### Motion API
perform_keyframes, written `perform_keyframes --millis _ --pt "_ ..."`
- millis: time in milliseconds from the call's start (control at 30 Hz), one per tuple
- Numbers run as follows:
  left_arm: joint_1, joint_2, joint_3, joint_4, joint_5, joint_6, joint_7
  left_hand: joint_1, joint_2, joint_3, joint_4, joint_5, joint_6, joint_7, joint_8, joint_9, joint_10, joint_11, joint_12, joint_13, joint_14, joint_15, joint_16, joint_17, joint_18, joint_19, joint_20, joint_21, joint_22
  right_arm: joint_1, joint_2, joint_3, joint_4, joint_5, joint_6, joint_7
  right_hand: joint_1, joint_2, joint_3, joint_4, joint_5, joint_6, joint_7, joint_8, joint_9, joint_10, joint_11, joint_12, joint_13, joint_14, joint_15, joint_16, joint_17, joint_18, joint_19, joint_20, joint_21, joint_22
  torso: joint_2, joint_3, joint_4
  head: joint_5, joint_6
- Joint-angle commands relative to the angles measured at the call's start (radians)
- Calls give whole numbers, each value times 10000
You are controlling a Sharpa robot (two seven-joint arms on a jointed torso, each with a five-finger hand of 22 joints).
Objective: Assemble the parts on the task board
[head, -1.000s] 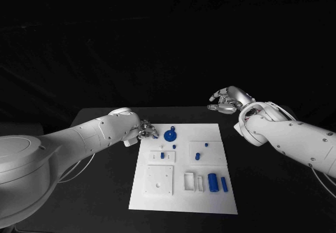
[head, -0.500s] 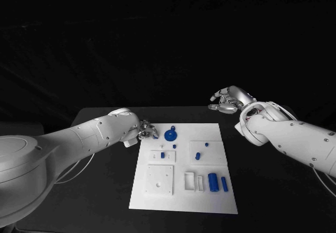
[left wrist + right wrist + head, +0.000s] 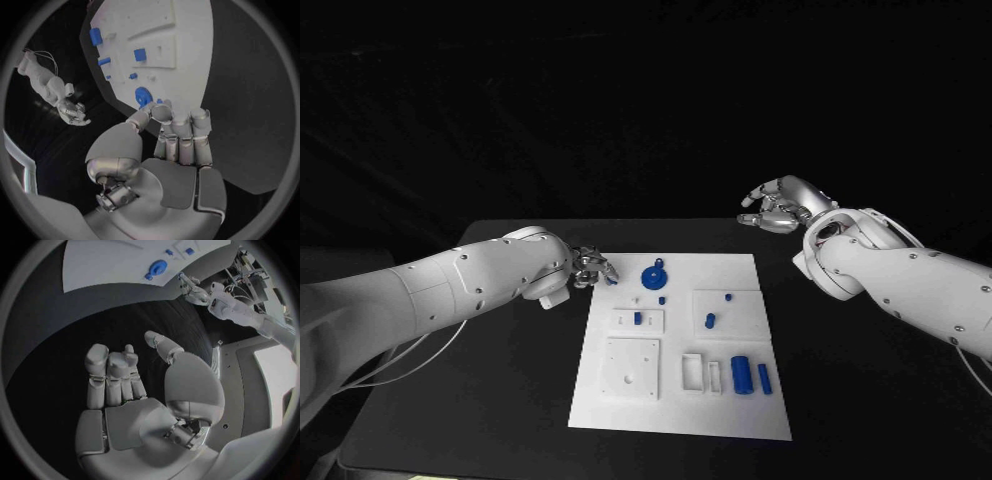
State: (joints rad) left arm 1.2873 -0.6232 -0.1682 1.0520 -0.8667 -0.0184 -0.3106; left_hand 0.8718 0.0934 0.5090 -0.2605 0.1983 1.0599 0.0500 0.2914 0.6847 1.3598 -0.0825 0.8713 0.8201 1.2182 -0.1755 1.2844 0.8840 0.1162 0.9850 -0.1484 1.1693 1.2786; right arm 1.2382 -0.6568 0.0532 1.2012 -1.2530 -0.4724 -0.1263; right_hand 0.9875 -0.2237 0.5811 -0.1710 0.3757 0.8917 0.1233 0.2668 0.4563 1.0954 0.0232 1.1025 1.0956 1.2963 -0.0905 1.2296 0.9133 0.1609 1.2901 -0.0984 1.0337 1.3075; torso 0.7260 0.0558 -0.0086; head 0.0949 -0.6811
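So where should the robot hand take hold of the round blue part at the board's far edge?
Probably by the small tab sticking off the round blue part toward the board's far edge, coming from above on the left robot hand's side. The disc seems to lie flat on the task board, leaving little rim to pinch.

The head camera looked down from above on the board (image 3: 679, 345) at mid-distance, both arms coming in from the sides. The left wrist camera sat close behind the left hand (image 3: 178, 135), facing the board's (image 3: 187, 45) far end. The right wrist camera sat behind the right hand (image 3: 134, 375), facing the table. All three shared the round blue part (image 3: 653, 277) (image 3: 143, 95) (image 3: 156, 266).
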Motion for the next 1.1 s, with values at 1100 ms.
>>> perform_keyframes --millis 1100 --pt "-288 -1145 -734 3305 -1375 -2636 -653 -312 -319 102 -130 1811 1806 -633 831 196 540 -406 680 459 529 -371 720 264 112 542 -1175 364 161 0 -56 2 -2 23 156 37 -8 38 -34 37 86 -51 134 50 16 -75 -10 40 -20 35 19 -52 18 1009 5 -69 -62 14 -38 -18 74 88 -176"
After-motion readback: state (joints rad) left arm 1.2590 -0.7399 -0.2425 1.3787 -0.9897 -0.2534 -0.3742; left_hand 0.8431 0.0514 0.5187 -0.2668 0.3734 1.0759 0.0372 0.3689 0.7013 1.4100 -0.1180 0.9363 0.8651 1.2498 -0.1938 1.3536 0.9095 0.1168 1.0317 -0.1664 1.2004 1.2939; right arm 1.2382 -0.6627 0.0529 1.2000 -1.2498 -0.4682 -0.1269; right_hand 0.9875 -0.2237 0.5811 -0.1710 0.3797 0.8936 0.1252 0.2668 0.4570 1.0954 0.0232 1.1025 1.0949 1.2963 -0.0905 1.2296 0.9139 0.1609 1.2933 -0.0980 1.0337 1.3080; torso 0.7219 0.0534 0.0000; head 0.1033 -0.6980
